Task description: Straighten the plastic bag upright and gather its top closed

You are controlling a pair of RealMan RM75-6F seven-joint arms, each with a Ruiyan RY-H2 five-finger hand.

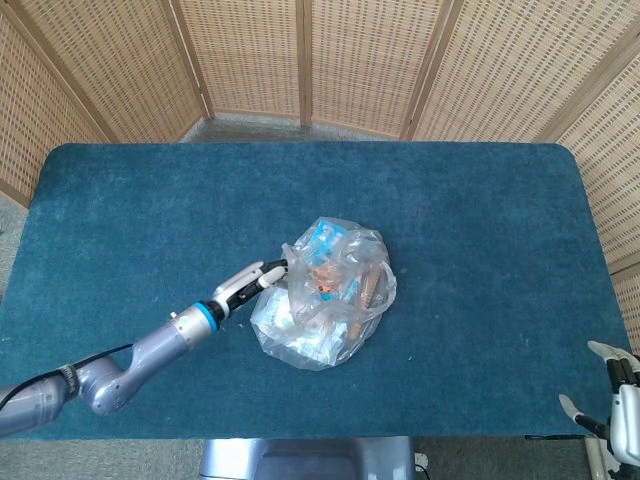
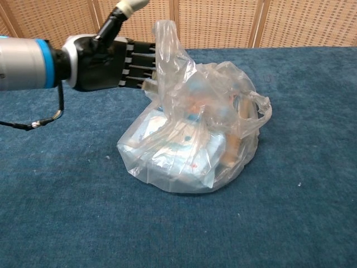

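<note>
1. A clear plastic bag (image 1: 325,293) sits near the middle of the desk (image 1: 480,230), slumped low and holding light blue packets and some orange-brown items.
2. The left hand (image 2: 111,60) reaches in from the left, its fingers (image 2: 139,66) extended against a raised flap of the bag's top; whether they pinch the film I cannot tell.
3. The right hand (image 1: 620,392) rests off the desk's near right corner, fingers apart, holding nothing.
4. The desk carries a dark teal carpet-like cover; woven wicker screens (image 1: 300,60) stand behind it.
5. The chest view shows the upright flap and a loop handle (image 2: 261,111) on the bag's right; the head view alone shows the right hand.
</note>
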